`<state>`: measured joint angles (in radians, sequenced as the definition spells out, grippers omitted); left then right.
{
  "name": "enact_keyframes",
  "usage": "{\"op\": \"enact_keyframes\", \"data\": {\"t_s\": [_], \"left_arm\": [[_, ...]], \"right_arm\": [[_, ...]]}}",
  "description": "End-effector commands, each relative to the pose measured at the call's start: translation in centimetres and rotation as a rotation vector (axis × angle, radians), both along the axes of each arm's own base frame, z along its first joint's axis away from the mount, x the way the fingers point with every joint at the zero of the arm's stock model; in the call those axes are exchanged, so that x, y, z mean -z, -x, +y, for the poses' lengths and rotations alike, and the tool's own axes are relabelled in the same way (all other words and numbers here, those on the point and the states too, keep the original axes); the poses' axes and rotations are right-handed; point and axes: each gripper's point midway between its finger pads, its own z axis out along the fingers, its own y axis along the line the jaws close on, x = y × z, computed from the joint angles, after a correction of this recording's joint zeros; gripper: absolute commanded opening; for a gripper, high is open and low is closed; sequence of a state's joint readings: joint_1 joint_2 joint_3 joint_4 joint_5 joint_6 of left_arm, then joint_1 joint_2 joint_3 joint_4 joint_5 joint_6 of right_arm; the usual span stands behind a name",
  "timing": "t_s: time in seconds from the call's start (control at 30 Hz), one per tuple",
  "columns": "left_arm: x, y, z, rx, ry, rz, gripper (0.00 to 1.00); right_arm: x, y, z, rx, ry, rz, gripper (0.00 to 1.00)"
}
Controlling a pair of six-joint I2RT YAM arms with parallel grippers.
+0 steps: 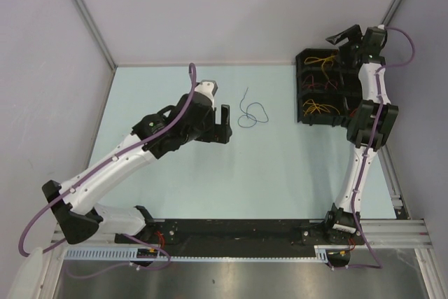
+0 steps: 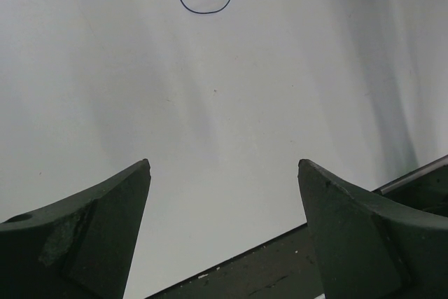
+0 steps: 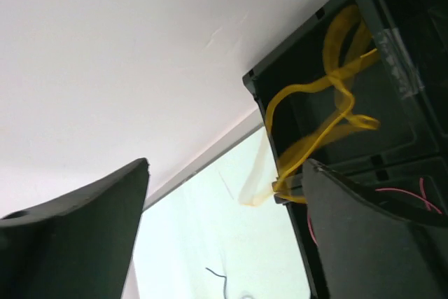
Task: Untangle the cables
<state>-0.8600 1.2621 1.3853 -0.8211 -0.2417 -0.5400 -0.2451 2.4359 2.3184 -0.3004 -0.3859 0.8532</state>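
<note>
Left end effector [image 1: 224,122]: fingers apart, holding nothing, beside the dark blue cable [image 1: 250,113].
Dark blue cable: looped loosely on the table [image 1: 280,173].
Right end effector [image 1: 348,36]: fingers apart above the black divided bin [image 1: 302,89].
Yellow cable [image 3: 318,83]: blurred, in the bin's end compartment.

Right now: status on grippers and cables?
Left gripper open, empty, short of the dark blue cable lying alone on the table. Right gripper open above the black bin; blurred yellow cable at its edge. Nothing blocks the blue one.
</note>
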Motion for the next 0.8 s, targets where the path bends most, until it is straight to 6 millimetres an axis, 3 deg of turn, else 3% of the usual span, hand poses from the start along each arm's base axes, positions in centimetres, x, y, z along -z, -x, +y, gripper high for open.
{"op": "enact_keyframes", "data": {"t_s": [0.0, 0.23, 0.4, 0.47, 0.53, 0.57, 0.63, 0.7, 0.73, 0.77], "left_arm": [[-2.0, 0.0, -0.4, -0.025, 0.029, -0.032, 0.91], [-2.4, -0.2, -1.5, -0.01, 0.044, -0.033, 0.91], [-1.9, -1.3, -3.8, 0.031, 0.032, -0.02, 0.93], [-1.4, -2.8, -5.6, 0.051, 0.013, -0.024, 0.94], [-0.2, -4.3, -7.6, 0.078, -0.019, -0.014, 0.94], [0.2, -5.1, -8.1, 0.078, -0.026, -0.008, 0.95], [1.8, -6.7, -10.0, 0.09, -0.044, 0.032, 0.95], [3.1, -8.4, -10.7, 0.082, -0.057, 0.058, 0.95], [2.7, -9.1, -11.3, 0.092, -0.041, 0.058, 0.95], [5.0, -10.4, -11.4, 0.081, -0.066, 0.099, 0.95]], "right_arm": [[-0.9, -0.6, 0.1, -0.014, 0.005, -0.031, 1.0], [-1.7, 1.1, -1.6, 0.032, 0.01, -0.002, 1.0], [-3.3, 3.7, -0.2, 0.014, 0.009, 0.055, 1.0], [-1.7, 5.3, -0.1, 0.046, 0.01, 0.143, 1.0], [-2.6, 6.7, 0.1, 0.075, -0.017, 0.161, 1.0], [-1.4, 7.2, 0.3, 0.072, -0.036, 0.192, 1.0], [-1.5, 7.8, 0.6, 0.069, -0.046, 0.21, 1.0], [-1.5, 8.4, 0.6, 0.069, -0.048, 0.225, 1.0], [-1.6, 8.8, 0.6, 0.071, -0.044, 0.229, 1.0], [-2.0, 9.7, 0.8, 0.072, -0.047, 0.232, 1.0]]}}
